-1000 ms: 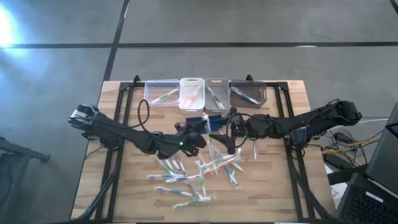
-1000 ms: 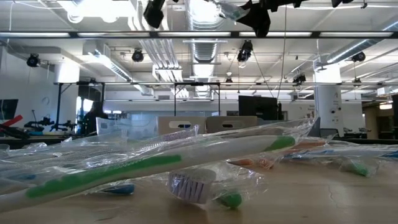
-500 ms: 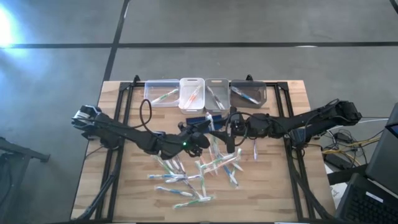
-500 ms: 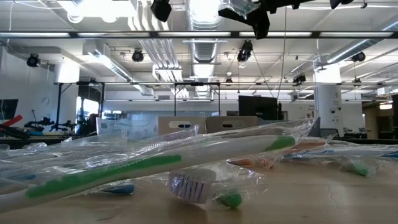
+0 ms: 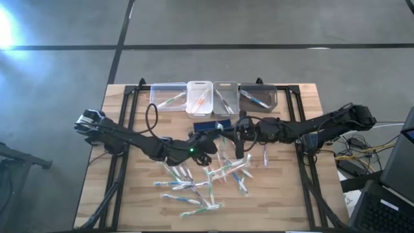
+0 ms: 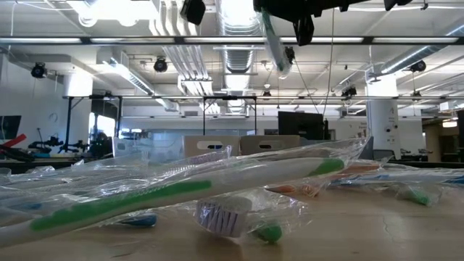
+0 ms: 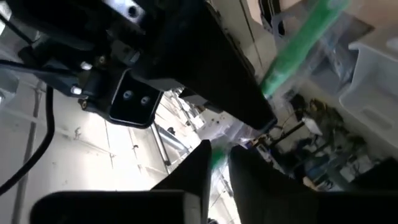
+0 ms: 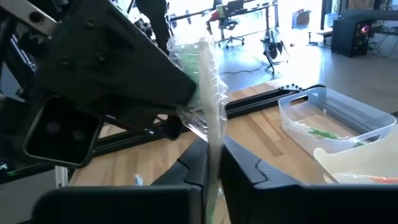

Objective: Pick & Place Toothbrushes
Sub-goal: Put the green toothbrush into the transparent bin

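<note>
- Gripping a wrapped green toothbrush [image 8: 210,93], the right gripper [image 5: 237,137] hung mid-table, fingers pinched narrow on it; the brush hung near-vertical in low view [image 6: 272,40].
- Left gripper [image 5: 208,144] sat just beside the right one, fingers nearly closed with the same green toothbrush between them in its wrist view [image 7: 217,157]; looked like a handoff, judged only.
- Toothbrush judged light and stiff, its clear wrapper crinkly and slippery; best hold is mid-handle across the narrow side, not on loose film.
- Rest of the toothbrushes [image 5: 200,184] lay scattered and overlapping on the table [image 5: 129,200] near the front edge, all in wrappers.
- Four bins in a row at the far edge: clear bin [image 5: 168,97] with a green one, white bin [image 5: 200,96] with orange-red ones, grey bin [image 5: 226,97] with pale ones, dark bin [image 5: 259,97] with bluish ones.
- Blue pad [image 5: 208,123] lay just before the bins.
</note>
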Robot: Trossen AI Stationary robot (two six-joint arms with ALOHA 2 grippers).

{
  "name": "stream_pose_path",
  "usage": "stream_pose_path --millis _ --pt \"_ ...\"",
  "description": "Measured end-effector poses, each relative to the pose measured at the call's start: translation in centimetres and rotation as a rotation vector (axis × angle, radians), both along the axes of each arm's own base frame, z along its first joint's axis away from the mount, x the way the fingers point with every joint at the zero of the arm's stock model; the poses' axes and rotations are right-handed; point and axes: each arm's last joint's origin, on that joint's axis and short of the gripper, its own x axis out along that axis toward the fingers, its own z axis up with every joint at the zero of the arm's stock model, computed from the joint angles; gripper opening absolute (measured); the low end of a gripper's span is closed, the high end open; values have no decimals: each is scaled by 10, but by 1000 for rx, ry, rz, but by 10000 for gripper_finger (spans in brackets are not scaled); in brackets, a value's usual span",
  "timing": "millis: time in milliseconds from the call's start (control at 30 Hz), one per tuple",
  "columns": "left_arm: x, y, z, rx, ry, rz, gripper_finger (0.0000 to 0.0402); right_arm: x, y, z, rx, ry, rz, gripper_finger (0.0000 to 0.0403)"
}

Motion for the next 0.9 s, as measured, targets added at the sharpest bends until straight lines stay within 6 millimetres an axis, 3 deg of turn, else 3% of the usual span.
stream_pose_path --millis 167,500,733,900 --pt "-1 0 1 -83 -61 4 91 0 0 0 -6 3 1 15" --pt "-14 -1 14 -447 -353 78 124 -14 -2 6 -44 60 -25 15" --pt "-46 13 9 -787 -558 215 134 -16 -3 6 -79 73 -43 15" --pt "-75 29 -15 -1099 -613 305 135 -16 -3 9 -144 54 -33 14"
